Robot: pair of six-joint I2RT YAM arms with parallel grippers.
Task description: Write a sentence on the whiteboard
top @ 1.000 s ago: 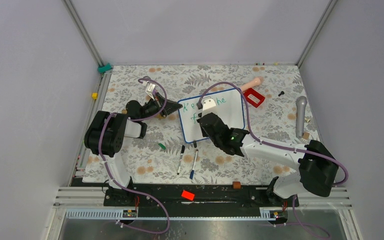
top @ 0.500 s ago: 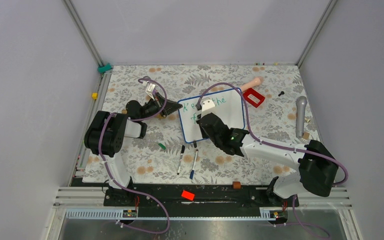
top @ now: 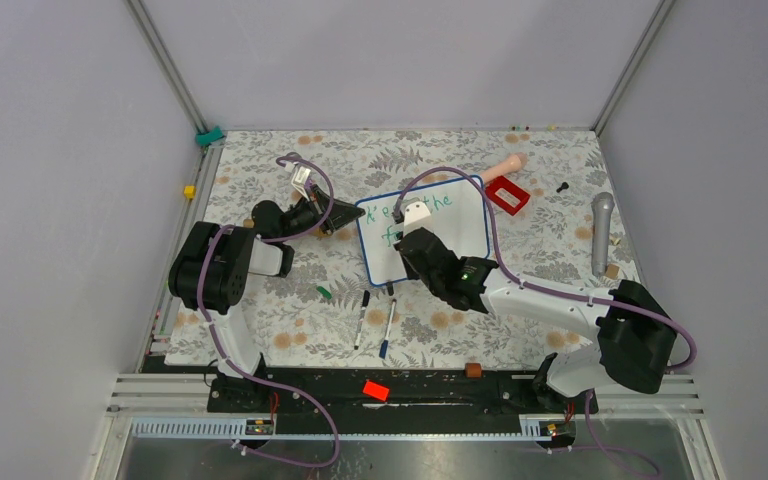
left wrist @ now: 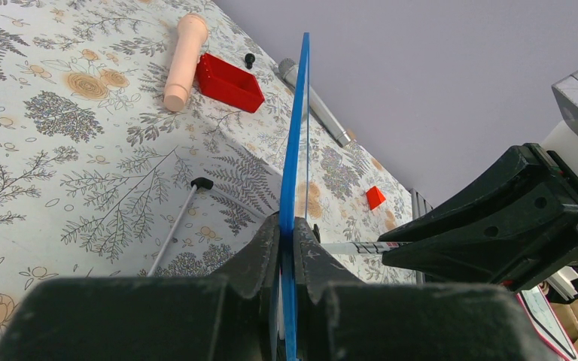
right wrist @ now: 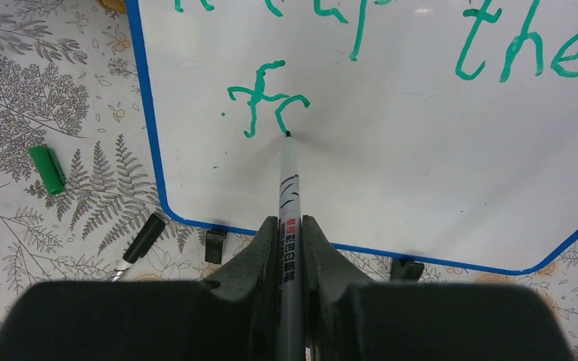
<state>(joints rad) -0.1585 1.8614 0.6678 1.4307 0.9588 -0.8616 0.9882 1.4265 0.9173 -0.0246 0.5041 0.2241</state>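
The whiteboard (top: 468, 232) is near the middle of the floral worktop (top: 280, 325), and the left jaws are clamped tight on its blue left edge. The right jaws are pinched on a green marker (right wrist: 289, 195), its tip touching the board at the second letter of line two. The sentence (right wrist: 358, 34) shows "the" up top and an "f" below, and a green cap (right wrist: 47, 169) lies just off the board's corner

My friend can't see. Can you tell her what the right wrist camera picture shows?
The right pincer grips a marker whose tip meets the whiteboard, partway through a green letter after an "f". Above, the sentence shows "the", with earlier letters cut off. A green cap lies on the flowery cloth beside the board.
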